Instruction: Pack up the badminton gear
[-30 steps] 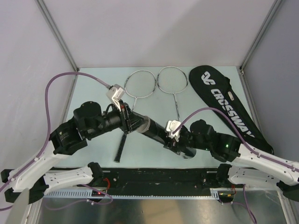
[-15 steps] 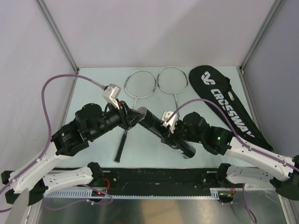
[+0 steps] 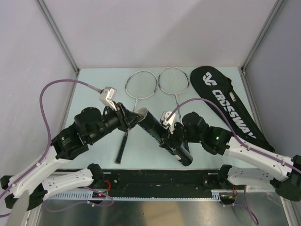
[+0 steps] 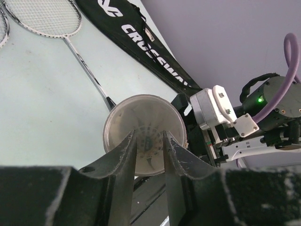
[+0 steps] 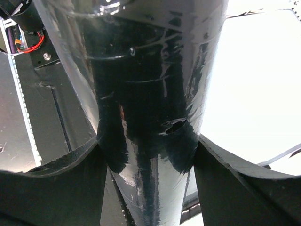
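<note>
The black tube (image 3: pixel 162 135) is held tilted above the table, its open mouth toward my left gripper (image 3: pixel 133 118). My right gripper (image 3: pixel 172 136) is shut on the tube's middle, which fills the right wrist view (image 5: pixel 141 70). In the left wrist view my left gripper (image 4: pixel 149 134) is slightly open and empty just in front of the tube's rim (image 4: pixel 115 123). A white shuttlecock (image 4: pixel 149 143) sits deep inside. Two silver rackets (image 3: pixel 141 84) (image 3: pixel 174 80) lie at the back. The black CROSSWAY bag (image 3: pixel 230 106) lies on the right. No other shuttlecock shows.
One racket's black handle (image 3: pixel 122 146) runs under the left arm toward the near edge. The other racket's shaft (image 3: pixel 178 106) passes under the tube. Grey walls close the table on three sides. A black rail (image 3: pixel 155 179) runs along the front.
The right arm has turned the tube a little, its mouth swinging toward the back. The left gripper has drawn back up-left with it and stays at the tube's mouth.
</note>
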